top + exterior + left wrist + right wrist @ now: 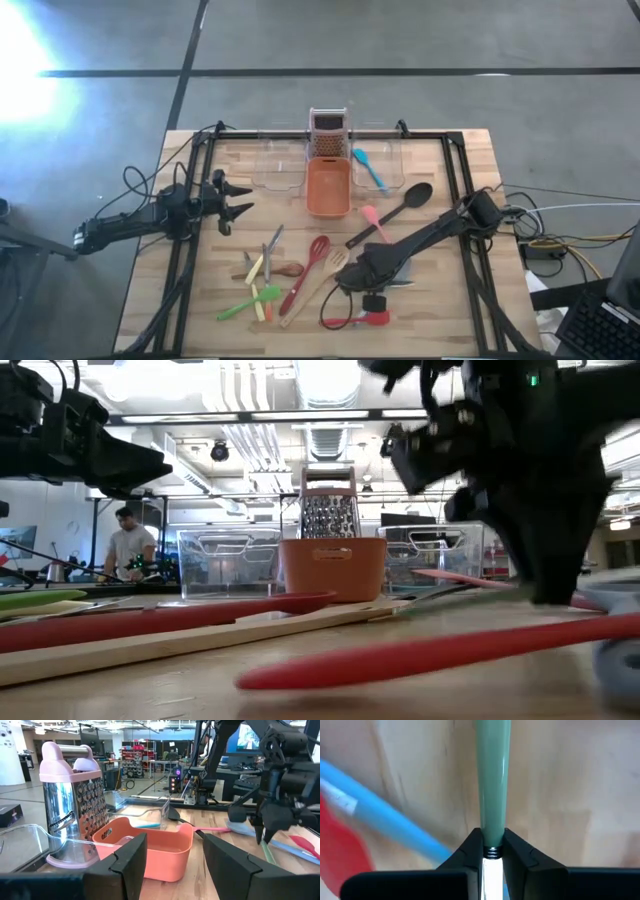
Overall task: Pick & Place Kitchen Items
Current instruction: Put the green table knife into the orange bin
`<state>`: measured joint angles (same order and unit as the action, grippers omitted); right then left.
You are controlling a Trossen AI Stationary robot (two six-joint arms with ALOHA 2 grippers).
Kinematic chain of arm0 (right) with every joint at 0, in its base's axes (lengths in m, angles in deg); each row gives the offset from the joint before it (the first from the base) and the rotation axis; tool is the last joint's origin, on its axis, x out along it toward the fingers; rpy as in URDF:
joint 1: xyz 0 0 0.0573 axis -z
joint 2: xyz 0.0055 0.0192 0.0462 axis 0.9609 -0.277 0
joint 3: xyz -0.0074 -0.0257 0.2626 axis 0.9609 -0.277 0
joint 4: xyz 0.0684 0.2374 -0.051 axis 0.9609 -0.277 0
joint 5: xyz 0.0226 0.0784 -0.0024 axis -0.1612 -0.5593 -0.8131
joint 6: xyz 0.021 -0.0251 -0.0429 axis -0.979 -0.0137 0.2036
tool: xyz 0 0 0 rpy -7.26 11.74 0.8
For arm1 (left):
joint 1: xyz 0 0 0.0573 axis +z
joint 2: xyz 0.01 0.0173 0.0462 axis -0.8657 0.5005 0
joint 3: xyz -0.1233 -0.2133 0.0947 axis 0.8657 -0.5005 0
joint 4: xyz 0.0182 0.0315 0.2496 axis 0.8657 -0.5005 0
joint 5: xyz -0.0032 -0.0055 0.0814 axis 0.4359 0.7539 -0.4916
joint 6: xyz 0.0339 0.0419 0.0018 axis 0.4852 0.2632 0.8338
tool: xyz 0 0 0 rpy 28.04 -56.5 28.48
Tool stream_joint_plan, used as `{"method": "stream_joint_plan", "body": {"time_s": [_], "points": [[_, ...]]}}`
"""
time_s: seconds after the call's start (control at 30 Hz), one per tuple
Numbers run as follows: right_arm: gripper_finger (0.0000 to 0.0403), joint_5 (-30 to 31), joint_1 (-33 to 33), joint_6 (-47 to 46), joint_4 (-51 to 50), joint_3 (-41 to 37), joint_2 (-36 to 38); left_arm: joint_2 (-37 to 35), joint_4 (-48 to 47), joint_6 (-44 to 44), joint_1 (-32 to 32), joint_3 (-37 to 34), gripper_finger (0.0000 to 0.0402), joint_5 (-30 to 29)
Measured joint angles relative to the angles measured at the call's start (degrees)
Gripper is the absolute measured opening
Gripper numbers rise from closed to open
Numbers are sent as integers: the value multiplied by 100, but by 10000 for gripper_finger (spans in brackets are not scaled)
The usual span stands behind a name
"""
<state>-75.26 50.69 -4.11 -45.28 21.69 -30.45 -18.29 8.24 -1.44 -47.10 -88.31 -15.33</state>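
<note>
High view. My right jaws (368, 275) are low over the wooden surface (440, 310) at its near right, in a scatter of long-handled utensils; my own arm hides what they hold. Around them: black ladle (392, 214), pink spatula (374, 223), red slotted spoon (307, 272), slotted wooden spatula (312, 290), and a red-and-black utensil (362, 318) just beside the jaws on the near side. Farther left, a cluster of green, yellow and wooden pieces (257, 285), too small to sort. My left jaws (236, 198) hang spread and empty above the left side. At the far edge: orange rectangular plastic tub (327, 187), steel box grater with pink trim (327, 134), clear plastic tubs (279, 165), one holding a blue spatula (368, 168).

Low view. My right arm fills the upper right as a dark mass; the jaw tips are hard to make out. Red handles cross the foreground, cut off at both edges. A person stands in the room far left.

Left wrist view. My two dark fingers (131, 862) stand apart with nothing between them; grater and orange tub lie beyond them.

Right wrist view. My jaws are pressed onto the pale green utensil handle (492, 775), pinching it where it meets a metal end; its far end is cut off. A blue handle (380, 817) lies beside it, apart.
</note>
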Motion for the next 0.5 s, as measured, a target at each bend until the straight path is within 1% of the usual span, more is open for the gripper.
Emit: {"method": "stream_joint_plan", "body": {"time_s": [0.1,0.27,0.5], "points": [[33,93,25,-58,-323,111,219,1,0,-1,1,0,197,-2],[33,412,150,-206,-461,318,680,1,4,1,-1,0,197,0],[33,703,703,-694,-422,505,1374,3,10,-1,0,0,197,0]]}}
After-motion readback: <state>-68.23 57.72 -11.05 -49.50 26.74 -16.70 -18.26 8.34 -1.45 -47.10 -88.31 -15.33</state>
